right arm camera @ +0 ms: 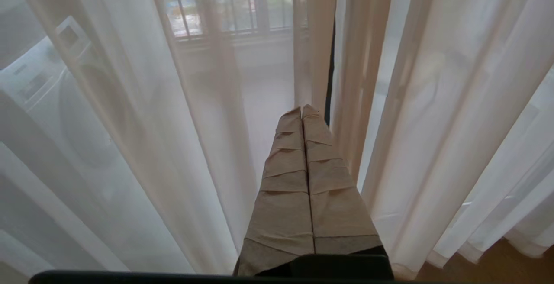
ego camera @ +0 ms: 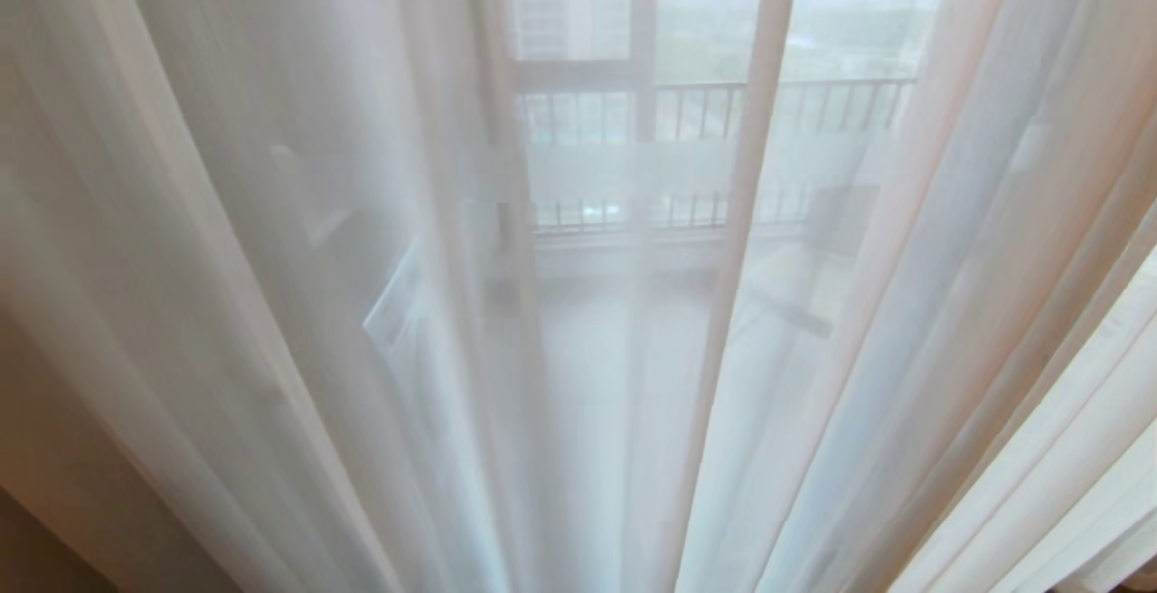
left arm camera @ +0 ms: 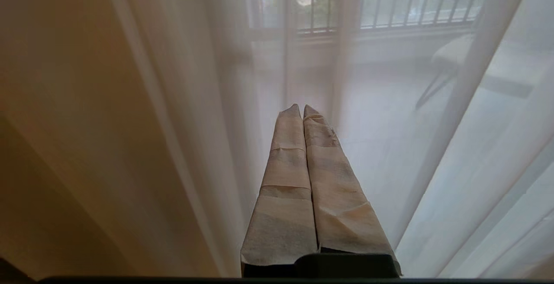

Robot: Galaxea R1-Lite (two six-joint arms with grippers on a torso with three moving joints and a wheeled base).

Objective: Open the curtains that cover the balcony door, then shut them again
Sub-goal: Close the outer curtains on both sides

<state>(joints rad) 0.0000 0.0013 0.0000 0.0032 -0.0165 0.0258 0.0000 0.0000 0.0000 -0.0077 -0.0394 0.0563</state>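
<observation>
Thin cream-white sheer curtains (ego camera: 298, 286) hang drawn across the whole head view in long folds. Behind them the balcony door (ego camera: 644, 60) shows dimly as a dark frame with a frosted band. Neither arm appears in the head view. My left gripper (left arm camera: 301, 107), its fingers wrapped in beige tape, is shut and empty, pointing at the sheers (left arm camera: 190, 115) without gripping them. My right gripper (right arm camera: 301, 108), wrapped the same way, is also shut and empty. It points at a narrow slit between two sheer panels (right arm camera: 415, 115), where a dark door frame edge (right arm camera: 331, 72) shows.
Through the sheers a balcony floor (ego camera: 615, 367), a barred railing (ego camera: 777, 105) and a chair (left arm camera: 454, 59) appear faintly. A white appliance (right arm camera: 47, 80) stands behind the fabric in the right wrist view. An opaque beige surface (left arm camera: 56, 124) lies left of the sheers. Wooden floor (right arm camera: 497, 262) shows below the hems.
</observation>
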